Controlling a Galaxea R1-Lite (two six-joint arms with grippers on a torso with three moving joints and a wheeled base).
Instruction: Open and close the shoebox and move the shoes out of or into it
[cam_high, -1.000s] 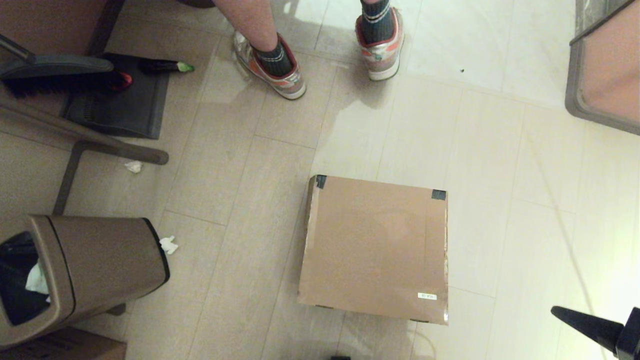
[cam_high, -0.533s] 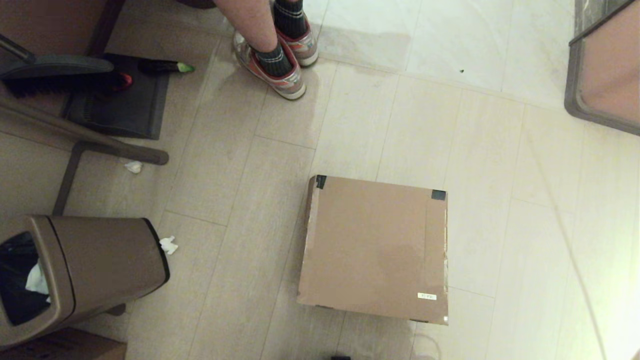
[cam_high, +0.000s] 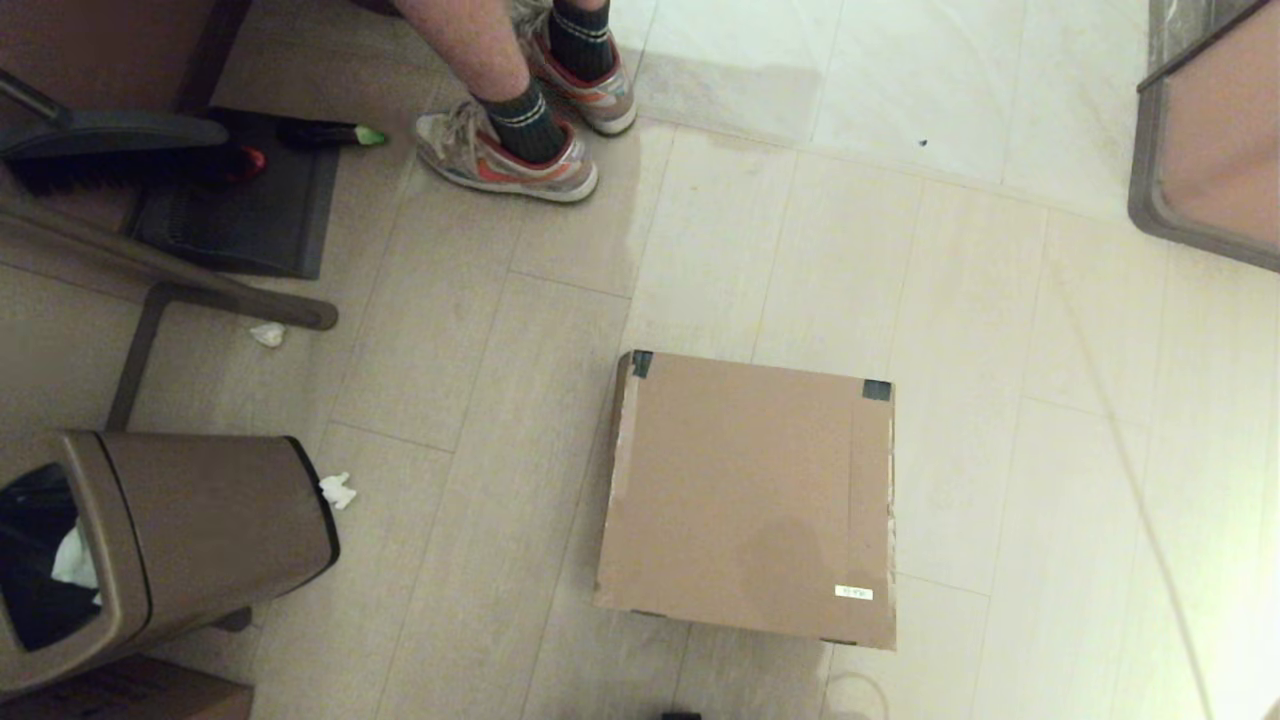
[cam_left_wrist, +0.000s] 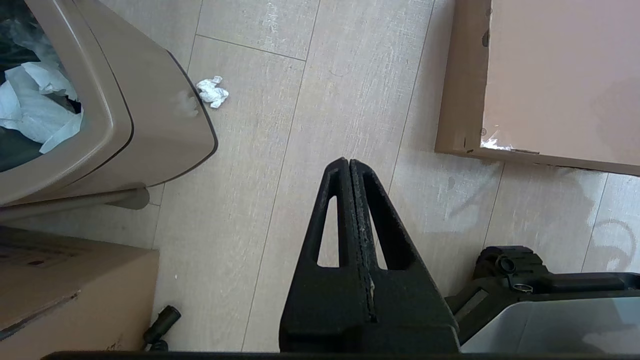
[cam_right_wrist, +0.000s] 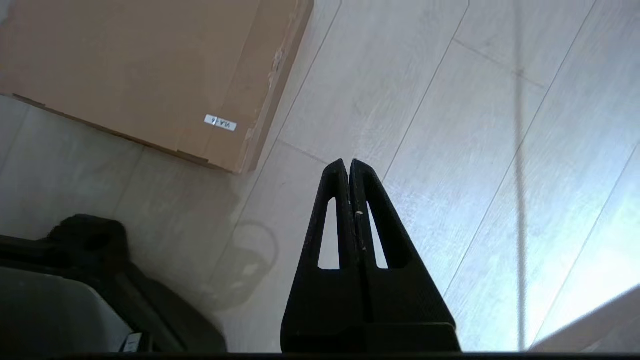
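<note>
The shoebox (cam_high: 750, 495) sits lid-down closed on the floor, centre-right of the head frame. The left gripper (cam_left_wrist: 348, 162) and right gripper (cam_right_wrist: 348, 162) hang above bare floor beside it, fingers pressed together, holding nothing.

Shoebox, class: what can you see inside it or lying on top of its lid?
The shoebox is shut, so its inside is hidden. On the lid sit only a small white label and dark tape at two corners; nothing else rests there.

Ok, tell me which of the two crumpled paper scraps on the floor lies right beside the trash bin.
The crumpled scrap lying by the brown trash bin; the other scrap lies farther off, beside the chair leg.
</note>
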